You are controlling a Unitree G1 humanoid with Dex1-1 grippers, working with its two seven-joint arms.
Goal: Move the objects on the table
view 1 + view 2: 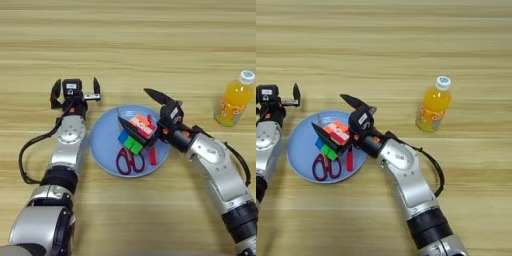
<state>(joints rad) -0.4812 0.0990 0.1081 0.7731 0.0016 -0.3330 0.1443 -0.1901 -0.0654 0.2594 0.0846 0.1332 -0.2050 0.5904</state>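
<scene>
Where the right gripper reaches over the round blue plate, its two black fingers stand spread wide, one passing above the puzzle cube; they do not press it. Cube: hard, boxy plastic, likely light and rigid, best taken on opposite flat faces. Scissors: red looped handles, flat on the plate just below the cube; stiff, best taken at the handles. Pen: slim, red, beside the scissors, likely to roll. Bottle: upright, orange drink, white cap, well apart at the right on the wooden table; smooth, round, possibly slippery, best held at mid-body. Left gripper: fingers parted, holding nothing, just left of the plate.
</scene>
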